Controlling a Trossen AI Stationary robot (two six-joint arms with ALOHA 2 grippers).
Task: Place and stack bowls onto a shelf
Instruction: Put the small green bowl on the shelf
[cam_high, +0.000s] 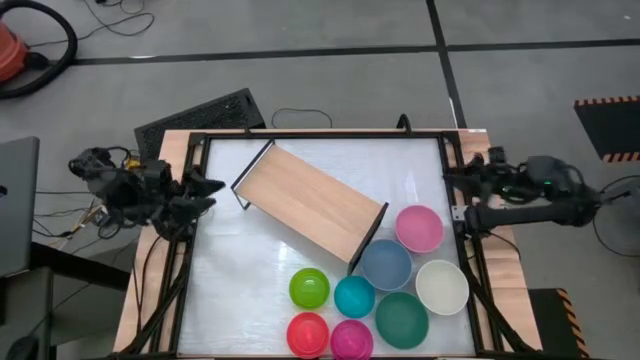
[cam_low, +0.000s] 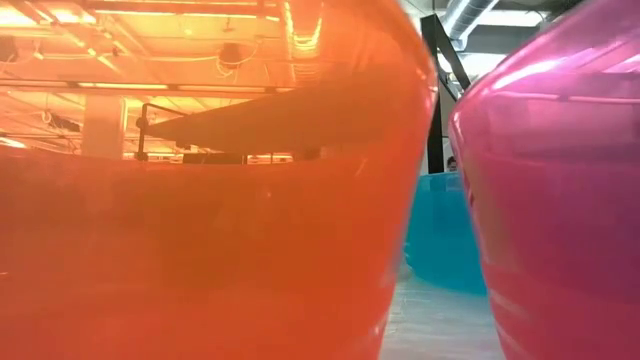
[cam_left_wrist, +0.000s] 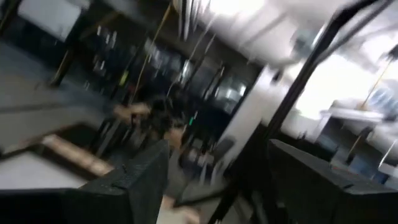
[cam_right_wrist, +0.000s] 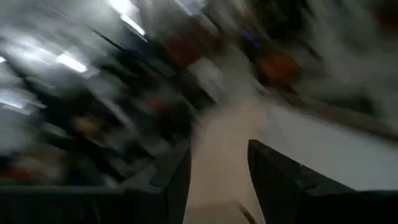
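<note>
The light-wood shelf (cam_high: 310, 205) stands slantwise on its black frame in the middle of the white tabletop. All the bowls sit on their bases on the tabletop near its front right: pink (cam_high: 418, 228), grey-blue (cam_high: 386, 264), cream-white (cam_high: 442, 286), dark green (cam_high: 402, 318), lime green (cam_high: 309, 288), teal (cam_high: 354, 296), red-pink (cam_high: 308, 333) and magenta (cam_high: 351, 340). My left gripper (cam_high: 205, 192) is open and empty at the table's left edge. My right gripper (cam_high: 452, 176) is open and empty at the right edge. The low view is filled by the red-pink (cam_low: 200, 250), teal (cam_low: 445, 230) and magenta (cam_low: 560, 200) bowls.
The black table frame (cam_high: 320, 136) runs around the white top. A dark keyboard-like mat (cam_high: 200, 115) lies beyond the far left corner. The tabletop left of the bowls and in front of the shelf is bare (cam_high: 240, 280).
</note>
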